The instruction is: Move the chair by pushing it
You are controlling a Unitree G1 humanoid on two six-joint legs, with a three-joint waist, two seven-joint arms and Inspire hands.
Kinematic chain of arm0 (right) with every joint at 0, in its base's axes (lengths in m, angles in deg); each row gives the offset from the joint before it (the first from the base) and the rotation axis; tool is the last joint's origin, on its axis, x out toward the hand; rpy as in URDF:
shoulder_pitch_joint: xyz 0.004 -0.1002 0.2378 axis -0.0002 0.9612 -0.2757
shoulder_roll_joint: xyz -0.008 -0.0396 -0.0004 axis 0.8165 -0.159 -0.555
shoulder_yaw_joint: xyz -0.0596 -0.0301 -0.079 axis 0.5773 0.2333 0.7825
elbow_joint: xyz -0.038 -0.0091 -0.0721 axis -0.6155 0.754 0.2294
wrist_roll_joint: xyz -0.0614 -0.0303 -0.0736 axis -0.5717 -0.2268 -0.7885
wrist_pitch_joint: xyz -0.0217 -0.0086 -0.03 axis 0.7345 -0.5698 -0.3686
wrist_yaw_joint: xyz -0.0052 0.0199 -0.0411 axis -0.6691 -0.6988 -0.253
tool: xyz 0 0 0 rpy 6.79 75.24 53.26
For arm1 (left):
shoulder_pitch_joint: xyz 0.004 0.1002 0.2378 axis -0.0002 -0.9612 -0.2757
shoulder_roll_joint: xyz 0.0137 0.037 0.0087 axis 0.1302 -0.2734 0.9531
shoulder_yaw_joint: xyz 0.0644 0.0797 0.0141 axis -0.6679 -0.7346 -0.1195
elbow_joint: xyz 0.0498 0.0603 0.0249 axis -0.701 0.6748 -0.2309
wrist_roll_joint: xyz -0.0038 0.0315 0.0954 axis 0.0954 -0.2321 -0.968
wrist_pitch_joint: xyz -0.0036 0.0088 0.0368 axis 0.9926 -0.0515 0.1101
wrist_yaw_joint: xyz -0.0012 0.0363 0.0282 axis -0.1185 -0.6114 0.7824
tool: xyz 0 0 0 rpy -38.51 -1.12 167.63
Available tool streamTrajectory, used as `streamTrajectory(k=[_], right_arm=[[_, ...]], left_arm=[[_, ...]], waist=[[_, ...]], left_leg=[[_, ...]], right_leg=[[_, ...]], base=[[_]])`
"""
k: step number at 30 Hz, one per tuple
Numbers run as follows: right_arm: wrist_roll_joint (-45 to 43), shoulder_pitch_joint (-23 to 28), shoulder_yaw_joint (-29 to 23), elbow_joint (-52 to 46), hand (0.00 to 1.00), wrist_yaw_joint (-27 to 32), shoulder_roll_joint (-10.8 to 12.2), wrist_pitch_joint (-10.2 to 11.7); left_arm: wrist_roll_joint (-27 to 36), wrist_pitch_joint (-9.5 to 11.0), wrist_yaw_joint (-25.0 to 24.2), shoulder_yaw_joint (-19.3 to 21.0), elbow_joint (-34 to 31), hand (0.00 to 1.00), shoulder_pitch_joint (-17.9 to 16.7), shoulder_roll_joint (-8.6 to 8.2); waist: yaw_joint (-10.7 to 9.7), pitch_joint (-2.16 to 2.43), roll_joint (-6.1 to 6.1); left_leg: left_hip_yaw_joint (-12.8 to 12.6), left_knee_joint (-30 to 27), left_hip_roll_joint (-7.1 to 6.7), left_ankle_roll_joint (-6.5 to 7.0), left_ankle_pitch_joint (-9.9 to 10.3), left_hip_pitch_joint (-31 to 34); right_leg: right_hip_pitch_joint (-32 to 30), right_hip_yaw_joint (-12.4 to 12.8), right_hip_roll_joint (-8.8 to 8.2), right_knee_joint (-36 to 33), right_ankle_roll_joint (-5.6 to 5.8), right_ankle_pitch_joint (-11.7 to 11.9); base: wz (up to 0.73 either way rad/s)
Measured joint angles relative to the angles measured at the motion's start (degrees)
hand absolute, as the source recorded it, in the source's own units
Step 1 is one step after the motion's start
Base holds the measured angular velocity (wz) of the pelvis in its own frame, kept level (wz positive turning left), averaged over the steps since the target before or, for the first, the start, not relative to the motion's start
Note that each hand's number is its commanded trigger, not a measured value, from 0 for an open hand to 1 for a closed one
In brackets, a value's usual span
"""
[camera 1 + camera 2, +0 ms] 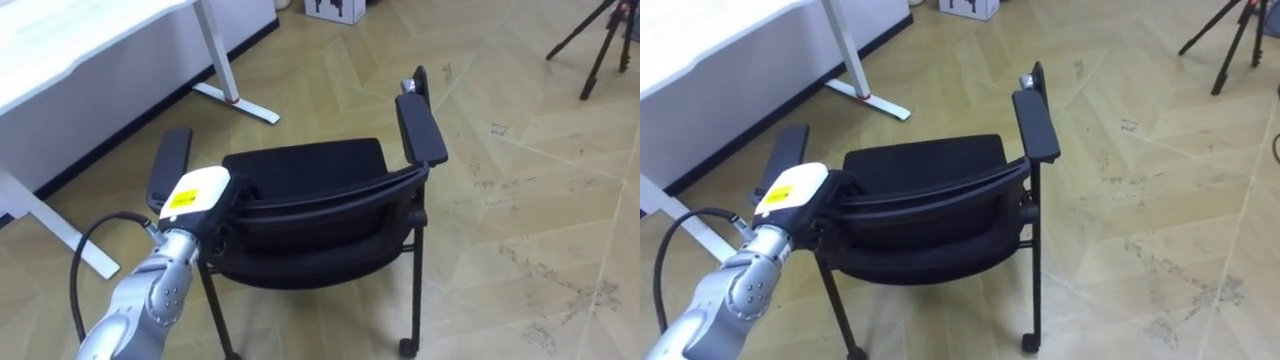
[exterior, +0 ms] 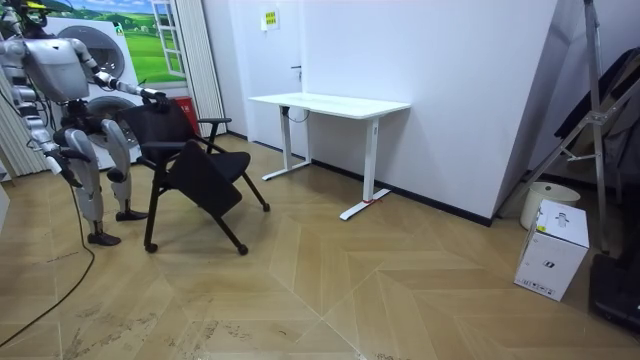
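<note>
The left hand (image 1: pixel 198 196), arm outstretched, rests atop the chair (image 1: pixel 310 165) back; its fingers' hold cannot be told.

White table (image 2: pixel 330 103) stands against the wall ahead of me. On the wood floor (image 2: pixel 400 300), toward the room view's right: white box (image 2: pixel 553 250), pale bucket (image 2: pixel 548 196) just behind it, metal stand with spread legs at the wall. Dark tripod (image 1: pixel 600 40) at my far right.
</note>
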State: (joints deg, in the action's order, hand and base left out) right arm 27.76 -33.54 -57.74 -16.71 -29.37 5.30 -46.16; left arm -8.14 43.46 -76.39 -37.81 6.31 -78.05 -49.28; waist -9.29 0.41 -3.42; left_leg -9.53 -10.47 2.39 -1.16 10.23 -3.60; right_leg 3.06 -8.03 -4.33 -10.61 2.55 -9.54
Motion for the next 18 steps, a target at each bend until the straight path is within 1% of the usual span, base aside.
streamTrajectory(k=[2, 4, 11, 13, 15, 18], right_arm=[[0.0, 0.1, 0.0, -0.4, 0.0, 0.2, 0.0, 0.0], [0.0, 0.1, 0.0, -0.9, 0.0, 0.5, 0.0, 0.1], [-1.4, -0.4, 0.0, -2.4, 0.0, 0.8, 0.0, 0.5], [-2.1, -0.4, 0.0, -3.4, 0.0, 1.6, 0.1, 0.5], [-3.6, -1.0, -0.1, -4.2, 0.0, 3.2, 0.0, 1.3], [-6.8, -1.4, -1.0, -6.8, 0.0, 5.6, 0.0, 1.9]], left_arm=[[-0.1, -0.1, 0.6, 0.0, -0.1, 1.0, -0.1, -0.08], [-0.3, 0.7, 1.0, 0.0, -0.1, 1.0, -0.3, 0.19], [-0.3, 1.7, 2.3, 0.0, 0.1, 1.0, -0.5, 0.29], [-0.3, 2.0, 2.8, 0.0, 0.1, 1.0, -0.7, 0.33], [-0.3, 2.3, 2.9, 0.0, -0.1, 1.0, -0.8, 0.56], [-0.5, 2.5, 2.8, 0.0, -0.8, 1.0, -0.9, 0.75]], waist=[[-0.1, 0.0, 0.0], [0.0, -0.02, -0.05], [0.0, -0.05, -0.08], [0.1, -0.08, -0.02], [0.1, -0.15, 0.08], [0.2, -0.37, 0.42]], left_leg=[[0.0, 0.2, -0.01, 0.0, 0.0, 0.0], [0.0, 0.4, -0.01, 0.0, 0.0, 0.0], [-0.1, 0.7, -0.01, 0.0, 0.0, 0.1], [-0.1, 0.8, -0.02, 0.0, 0.0, 0.1], [-0.1, 0.7, -0.01, 0.0, 0.0, 0.2], [0.0, 0.7, -0.02, 0.0, 0.0, 0.3]], right_leg=[[0.0, 0.0, 0.01, 0.1, 0.0, 0.0], [0.0, 0.0, 0.01, 0.2, 0.0, 0.0], [-0.1, 0.0, 0.01, 0.2, 0.03, 0.0], [-0.1, 0.1, 0.01, 0.0, 0.03, -0.1], [-0.1, 0.0, 0.01, 0.0, 0.01, -0.1], [-0.2, 0.0, 0.01, 0.0, 0.02, -0.2]], base=[[0.0], [0.0], [0.0], [0.0], [0.0], [0.0]])
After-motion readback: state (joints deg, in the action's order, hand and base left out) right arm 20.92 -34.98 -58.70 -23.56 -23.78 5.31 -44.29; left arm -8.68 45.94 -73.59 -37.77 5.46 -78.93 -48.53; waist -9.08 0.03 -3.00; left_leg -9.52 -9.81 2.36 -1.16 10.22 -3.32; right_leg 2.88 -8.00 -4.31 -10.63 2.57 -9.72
